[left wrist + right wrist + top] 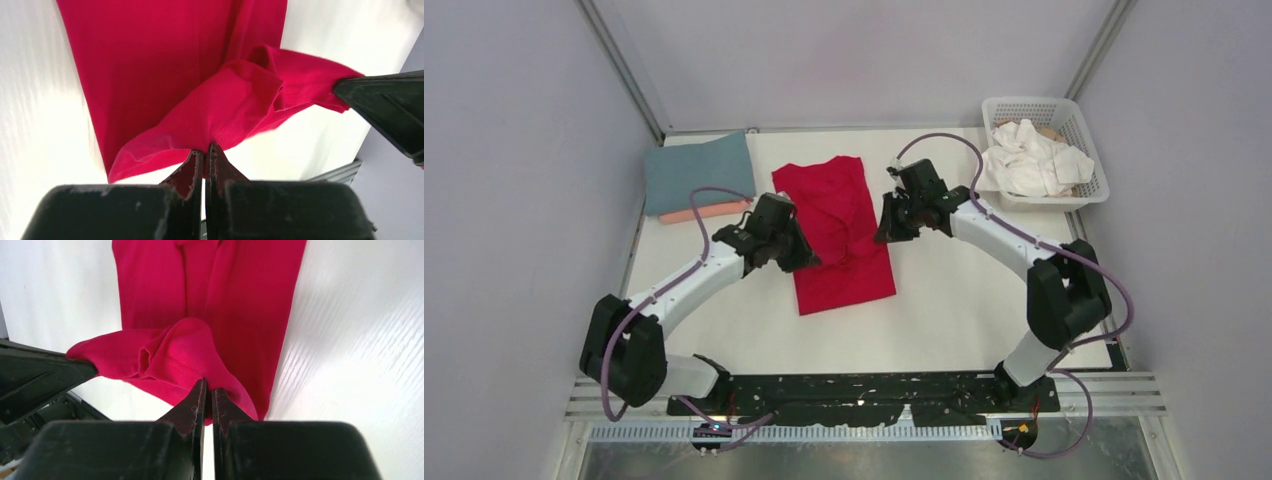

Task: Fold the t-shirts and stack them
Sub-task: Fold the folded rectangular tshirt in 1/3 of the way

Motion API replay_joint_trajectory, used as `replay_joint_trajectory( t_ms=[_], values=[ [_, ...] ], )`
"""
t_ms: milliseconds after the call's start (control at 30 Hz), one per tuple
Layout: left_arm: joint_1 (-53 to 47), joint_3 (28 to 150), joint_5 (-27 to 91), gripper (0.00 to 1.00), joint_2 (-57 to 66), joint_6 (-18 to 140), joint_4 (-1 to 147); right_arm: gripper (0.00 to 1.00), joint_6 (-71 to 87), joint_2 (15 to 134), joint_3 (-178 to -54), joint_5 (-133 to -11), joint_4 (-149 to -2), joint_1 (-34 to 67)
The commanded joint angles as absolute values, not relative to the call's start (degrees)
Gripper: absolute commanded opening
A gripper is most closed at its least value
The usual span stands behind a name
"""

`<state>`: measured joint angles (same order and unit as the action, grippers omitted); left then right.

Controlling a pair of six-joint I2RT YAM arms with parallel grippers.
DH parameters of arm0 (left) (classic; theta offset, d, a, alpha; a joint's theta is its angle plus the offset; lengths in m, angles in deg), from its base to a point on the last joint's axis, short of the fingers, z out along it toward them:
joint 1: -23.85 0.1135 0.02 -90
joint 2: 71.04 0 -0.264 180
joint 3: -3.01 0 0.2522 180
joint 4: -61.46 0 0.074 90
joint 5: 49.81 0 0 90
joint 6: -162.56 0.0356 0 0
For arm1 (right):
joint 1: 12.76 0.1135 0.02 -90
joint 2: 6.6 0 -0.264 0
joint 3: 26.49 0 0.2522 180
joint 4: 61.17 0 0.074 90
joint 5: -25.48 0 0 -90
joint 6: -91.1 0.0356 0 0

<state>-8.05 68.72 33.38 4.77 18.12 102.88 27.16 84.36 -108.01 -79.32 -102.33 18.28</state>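
Standing by the table, I saw the red t-shirt (pixel 824 195) lying flat near the middle, its long axis running roughly from 12 o'clock down to 6 o'clock and leaning a little toward 5 at the near end. Both arms met it about halfway along that length. The left gripper (pixel 206 150) was at its 9 o'clock edge and the right gripper (pixel 208 386) at its 3 o'clock edge, facing each other across the width. Each had its fingers clenched tight on a pinch of red cloth. Between them a rumpled ridge of fabric stood up off the table (pixel 964 300), crosswise to the shirt's length.

Neither arm was nearer; they held the shirt evenly, one on each side. As I judged it, the coming move turned on that crosswise line: carried toward 12 or toward 6, it would halve the shirt.

Off at 10 o'clock the blue-grey t-shirt (pixel 699 172) sat folded on the salmon pink t-shirt (pixel 716 211), well apart from the grippers. At 2 o'clock the white t-shirts (pixel 1034 160) lay heaped in the lattice basket (pixel 1092 140).
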Motion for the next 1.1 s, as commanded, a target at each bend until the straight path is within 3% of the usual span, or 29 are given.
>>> replay_joint_trajectory(
  t_ms=[0, 267, 433, 467, 567, 633, 667, 700, 833, 900, 1067],
  values=[
    [-2.1, 72.8, 30.4, 0.00, 8.8, 22.8, 98.9, 0.08, 24.5, 91.8, -115.8, -83.3, -100.7, 16.6],
    [3.1, 77.1, 29.1, 0.00, 17.3, 23.2, 98.7, 0.11, 24.9, 102.8, -124.8, -85.0, -101.5, 13.8],
    [4.7, 77.8, 30.9, 0.00, 20.9, 22.1, 98.2, 0.19, 25.1, 108.3, -128.5, -84.3, -101.4, 12.7],
    [5.1, 78.1, 30.6, 0.06, 21.6, 22.0, 98.0, 0.24, 25.1, 109.7, -129.9, -83.2, -101.4, 12.2],
    [6.0, 79.9, 29.3, 0.36, 22.4, 22.1, 98.7, 0.39, 25.0, 112.6, -134.1, -83.4, -102.6, 10.8],
    [6.0, 80.2, 29.0, 0.61, 21.2, 22.5, 99.2, 0.58, 23.8, 112.9, -137.0, -84.9, -104.4, 10.1],
    [6.0, 79.6, 29.0, 0.79, 19.5, 22.3, 99.1, 0.67, 23.3, 111.5, -137.0, -85.1, -104.6, 10.0],
    [6.0, 78.5, 29.4, 0.96, 17.7, 22.0, 99.1, 0.69, 22.5, 110.4, -136.2, -85.2, -104.4, 9.9],
    [6.0, 70.1, 31.3, 1.00, 8.1, 20.6, 100.0, 0.85, 23.8, 99.7, -120.1, -85.1, -99.2, 10.1],
    [5.9, 65.4, 31.3, 1.00, 3.3, 20.3, 101.3, 0.98, 25.1, 93.3, -111.4, -87.1, -94.0, 11.1],
    [5.9, 52.4, 33.1, 1.00, -9.4, 17.8, 103.9, 0.95, 20.4, 89.0, -107.3, -88.1, -93.6, 18.7]
  ],
)
